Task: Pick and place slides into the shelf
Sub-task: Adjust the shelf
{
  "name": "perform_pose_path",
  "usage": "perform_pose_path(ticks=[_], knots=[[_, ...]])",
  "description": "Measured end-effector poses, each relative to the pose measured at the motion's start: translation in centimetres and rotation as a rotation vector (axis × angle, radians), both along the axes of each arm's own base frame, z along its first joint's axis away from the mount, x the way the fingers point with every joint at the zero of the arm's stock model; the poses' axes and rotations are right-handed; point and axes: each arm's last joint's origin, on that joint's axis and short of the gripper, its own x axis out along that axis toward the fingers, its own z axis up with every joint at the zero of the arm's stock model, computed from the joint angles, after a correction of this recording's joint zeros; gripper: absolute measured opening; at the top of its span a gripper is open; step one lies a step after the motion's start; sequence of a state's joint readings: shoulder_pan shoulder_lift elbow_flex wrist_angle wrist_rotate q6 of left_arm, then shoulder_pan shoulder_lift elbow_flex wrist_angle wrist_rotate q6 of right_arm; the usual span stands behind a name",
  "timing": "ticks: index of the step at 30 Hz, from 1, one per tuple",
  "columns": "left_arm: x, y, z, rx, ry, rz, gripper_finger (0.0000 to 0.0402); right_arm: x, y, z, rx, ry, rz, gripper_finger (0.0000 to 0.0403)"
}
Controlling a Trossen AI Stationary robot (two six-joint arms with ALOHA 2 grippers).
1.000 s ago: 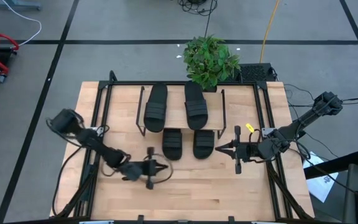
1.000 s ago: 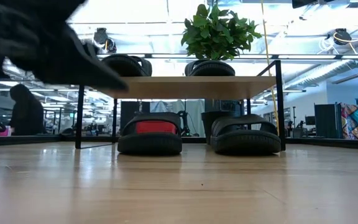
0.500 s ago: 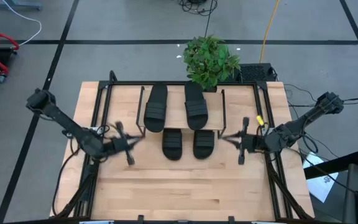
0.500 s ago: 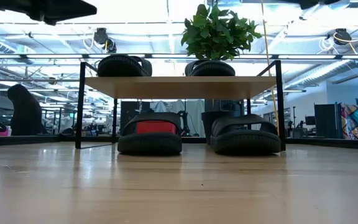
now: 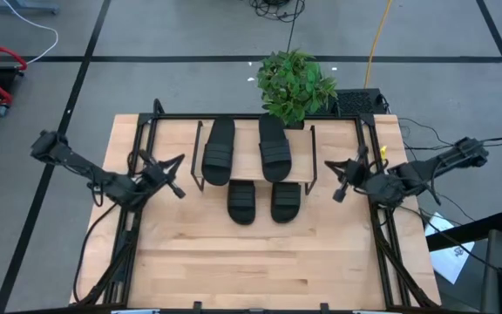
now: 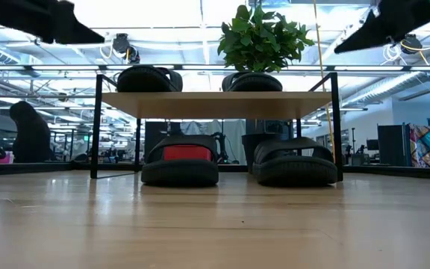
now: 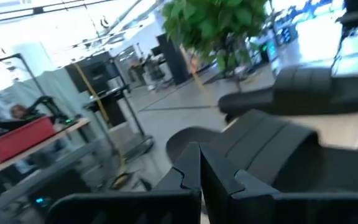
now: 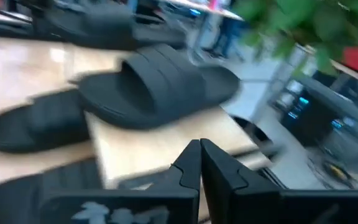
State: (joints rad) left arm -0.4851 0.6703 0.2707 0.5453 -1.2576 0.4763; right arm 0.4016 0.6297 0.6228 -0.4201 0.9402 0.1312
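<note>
The shelf [image 5: 308, 171] stands at the table's far middle. Two black slides lie on its plank top, one on the left [image 5: 219, 150] and one on the right [image 5: 274, 148]. Two more slides [image 5: 241, 201] [image 5: 285, 201] rest on their soles on the tabletop under it, with their near ends poking out. The low view shows both pairs, above [image 6: 149, 78] and below [image 6: 180, 161] the plank. My left gripper [image 5: 176, 174] hovers left of the shelf, shut and empty. My right gripper [image 5: 331, 179] hovers right of it, also shut and empty.
A potted plant [image 5: 295, 84] stands just behind the shelf. Black frame rails [image 5: 133, 218] [image 5: 382, 235] run along the table's left and right sides. Bare tabletop [image 5: 251, 262] stretches in front of the shelf. A person [image 6: 30, 131] is in the room beyond.
My left gripper has risen and swung from the table's near middle toward the far left, ending beside the shelf's left end. My right gripper has drawn back toward the far right, beside the shelf's right end. The four slides have stayed put.
</note>
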Motion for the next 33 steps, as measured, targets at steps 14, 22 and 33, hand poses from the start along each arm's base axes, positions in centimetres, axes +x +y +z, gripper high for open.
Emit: perform_pose_path(ticks=[14,22,33], knots=[[0.5,2.1,-2.8,-0.086,0.080,0.122,0.0000,0.1,-1.0,-1.4,0.051,0.048,-0.142,0.0000],[0.2,2.3,-4.0,-0.161,0.105,0.097,0.0000,0.0,-1.0,-2.3,0.045,0.064,-0.150,0.0000],[0.1,2.1,-5.2,-0.329,0.108,-0.002,0.0000,0.1,-0.9,-2.3,0.061,0.073,-0.127,0.0000]])
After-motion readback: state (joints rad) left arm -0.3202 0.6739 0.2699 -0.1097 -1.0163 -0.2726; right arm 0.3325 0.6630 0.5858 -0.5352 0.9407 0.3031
